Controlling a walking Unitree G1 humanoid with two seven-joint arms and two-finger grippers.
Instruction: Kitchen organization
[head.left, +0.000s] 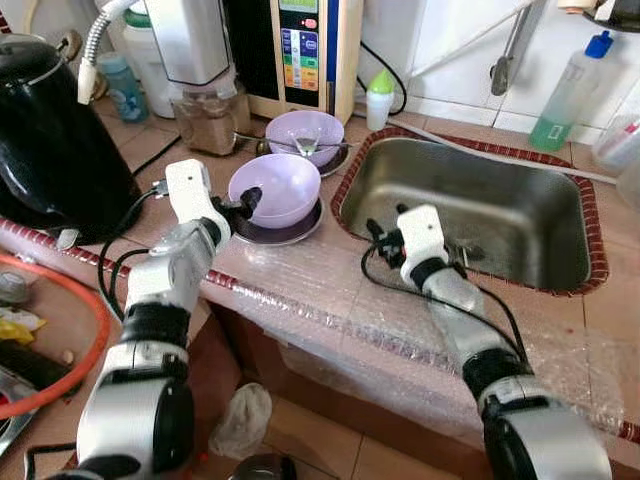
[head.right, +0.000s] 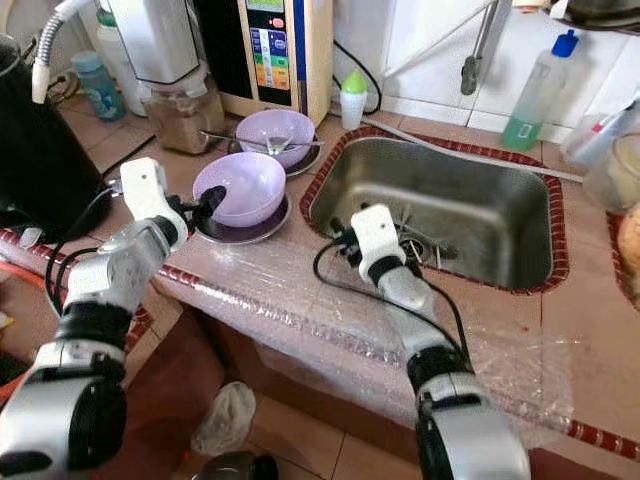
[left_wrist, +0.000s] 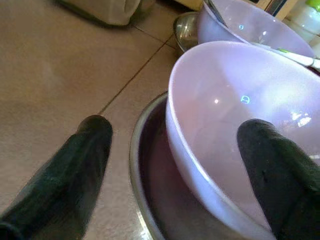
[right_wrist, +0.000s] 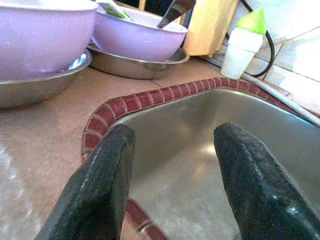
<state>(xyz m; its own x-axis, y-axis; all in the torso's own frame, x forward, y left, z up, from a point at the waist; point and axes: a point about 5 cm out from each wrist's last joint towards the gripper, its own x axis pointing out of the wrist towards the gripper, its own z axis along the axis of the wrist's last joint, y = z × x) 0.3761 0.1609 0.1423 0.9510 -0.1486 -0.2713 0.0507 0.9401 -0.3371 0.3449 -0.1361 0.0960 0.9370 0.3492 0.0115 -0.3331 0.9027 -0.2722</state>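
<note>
Straddling the near purple bowl's (head.left: 275, 187) rim, my left gripper (head.left: 248, 202) stood open | bowl sat in a steel dish (head.left: 285, 232) on the table | right gripper (head.left: 377, 238) open over the sink (head.left: 470, 200) edge.

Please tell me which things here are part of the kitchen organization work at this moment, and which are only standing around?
In the job:
- left gripper, open astride the rim of the near purple bowl
- metal plate under that bowl
- far purple bowl
- sink, with the open right gripper at its edge

Standing around:
- black kettle
- green soap bottle
- water dispenser
</note>
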